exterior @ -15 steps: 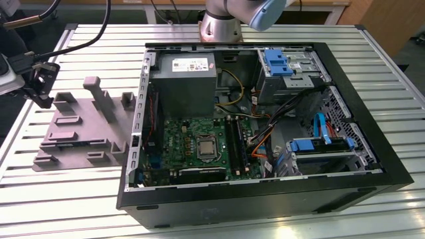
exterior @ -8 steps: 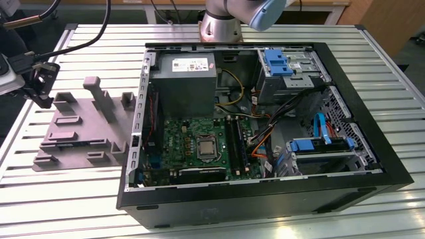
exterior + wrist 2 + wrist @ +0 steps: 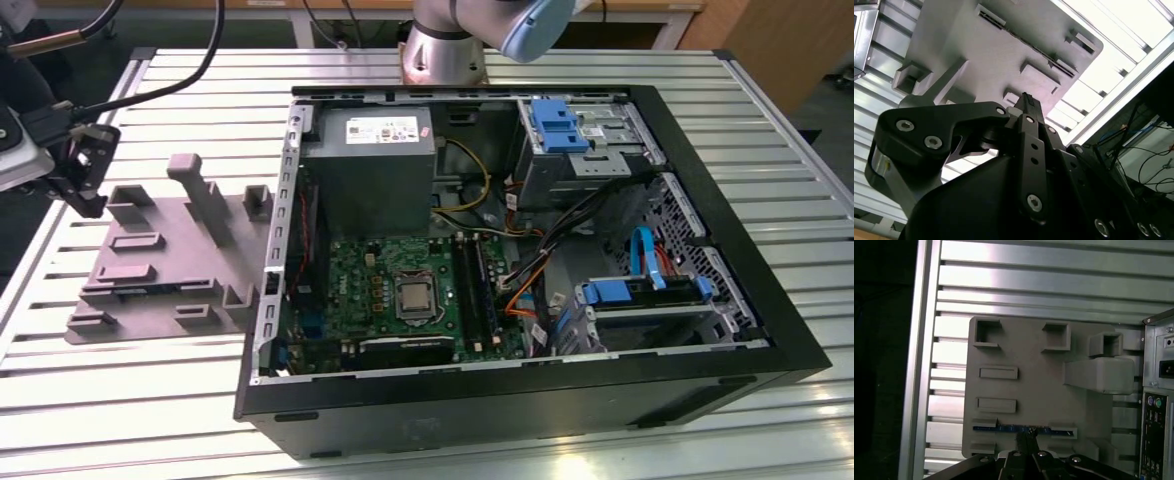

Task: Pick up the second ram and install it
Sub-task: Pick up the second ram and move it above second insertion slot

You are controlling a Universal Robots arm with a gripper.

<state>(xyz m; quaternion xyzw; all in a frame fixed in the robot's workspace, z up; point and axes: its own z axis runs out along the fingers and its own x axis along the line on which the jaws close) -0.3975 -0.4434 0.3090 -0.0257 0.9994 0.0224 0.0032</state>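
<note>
surface: slatted aluminium table (image 3: pixel 160 400), with dark floor beyond its edge on the exterior view's left.
computer case: a black tower (image 3: pixel 747 300) lies on its side with the cover off, taking up the middle and the exterior view's right of the table.
inside the case: a grey power-supply box (image 3: pixel 367 170) sits at the far end. a green board (image 3: pixel 387 280) lies nearer, with long black slots (image 3: pixel 474 290) beside the processor socket (image 3: pixel 414 297). blue drive brackets (image 3: pixel 554 125) sit on the right.
tray: a grey plastic tray (image 3: pixel 147 290) with raised blocks lies flat just to the exterior view's left of the case.
second ram: in the first wrist view the second ram (image 3: pixel 1019 429) stands on its long edge in a narrow groove of the tray. it shows as a thin blue-dark strip between small raised blocks, so it is not in the board.
gripper: in the exterior view the gripper (image 3: pixel 83 195) hangs at the far left, above the table and apart from the tray's left side.
fingers: in both wrist views the black fingertips (image 3: pixel 1027 102) come together in a single narrow point (image 3: pixel 1026 439), and nothing is held between them.
alignment: in the first wrist view that point lines up with the middle of the strip. i cannot tell whether they touch.
arm base: the silver base (image 3: pixel 447 50) stands at the far edge of the table, behind the case.
</note>
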